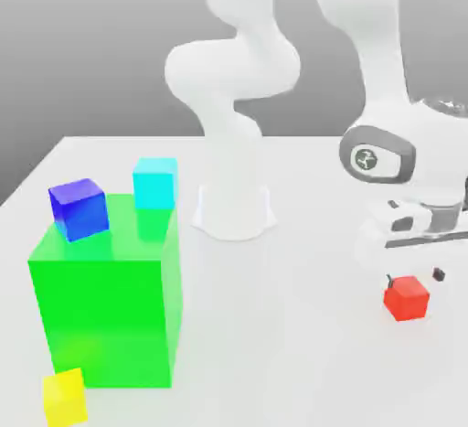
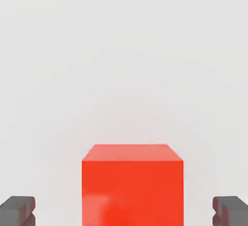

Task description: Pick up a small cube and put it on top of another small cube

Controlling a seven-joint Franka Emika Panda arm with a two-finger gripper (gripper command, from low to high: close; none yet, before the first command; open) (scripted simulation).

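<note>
The small red cube (image 1: 406, 298) rests on the white table at the exterior view's right. My gripper (image 1: 414, 276) hangs just over it, with a dark fingertip showing on each side of the cube's top. In the hand view the red cube (image 2: 132, 186) sits between the two grey fingertips (image 2: 18, 210), with a clear gap of table on both sides. The gripper (image 2: 125, 211) is open and touches nothing.
A big green cube (image 1: 110, 297) stands at the exterior view's left with a small blue cube (image 1: 79, 208) on top. Also on top is a cyan cube (image 1: 154, 183), and a small yellow cube (image 1: 66, 398) lies in front. The arm's white base (image 1: 234, 213) stands mid-table.
</note>
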